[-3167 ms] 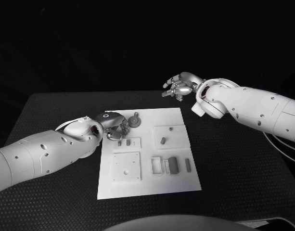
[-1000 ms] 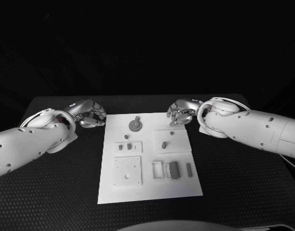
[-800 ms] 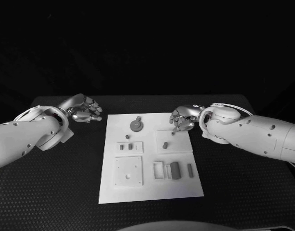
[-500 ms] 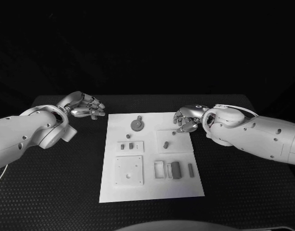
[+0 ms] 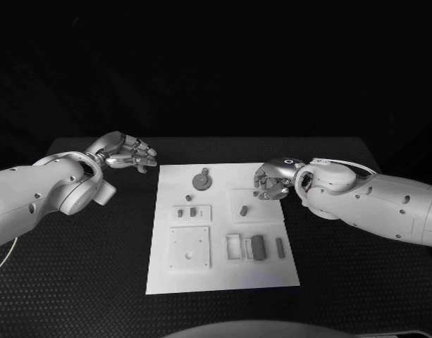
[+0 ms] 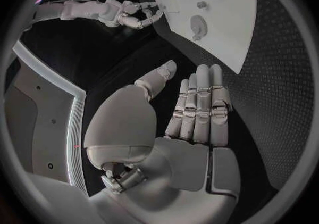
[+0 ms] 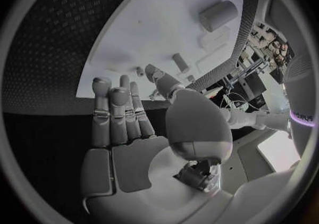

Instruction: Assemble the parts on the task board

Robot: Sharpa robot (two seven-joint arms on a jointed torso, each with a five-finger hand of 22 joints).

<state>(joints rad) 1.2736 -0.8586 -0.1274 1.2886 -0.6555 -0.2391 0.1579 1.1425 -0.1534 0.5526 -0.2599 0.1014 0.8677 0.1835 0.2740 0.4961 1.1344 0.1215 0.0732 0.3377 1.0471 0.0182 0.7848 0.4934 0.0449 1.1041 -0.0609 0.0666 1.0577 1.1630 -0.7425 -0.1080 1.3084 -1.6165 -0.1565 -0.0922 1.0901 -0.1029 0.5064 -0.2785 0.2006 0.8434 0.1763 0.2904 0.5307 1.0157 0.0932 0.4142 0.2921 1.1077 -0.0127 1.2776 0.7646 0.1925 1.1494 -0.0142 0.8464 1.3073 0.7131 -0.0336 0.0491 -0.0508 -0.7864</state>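
Risk sits with my right hand (image 5: pixel 273 180), empty, fingers apart, hanging over the board's (image 5: pixel 222 274) edge: coming down carelessly could knock the peg (image 5: pixel 243 210) off its tile. My left hand (image 5: pixel 124 153), also empty and spread, waits off-board over the tabletop (image 5: pixel 73 282).

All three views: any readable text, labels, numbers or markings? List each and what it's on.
"sharp...": partial letters on the white robot arm at the rim of the right wrist view, cut off and too blurred to be sure.
White board and its small parts: no print visible.
Black table: no markings.
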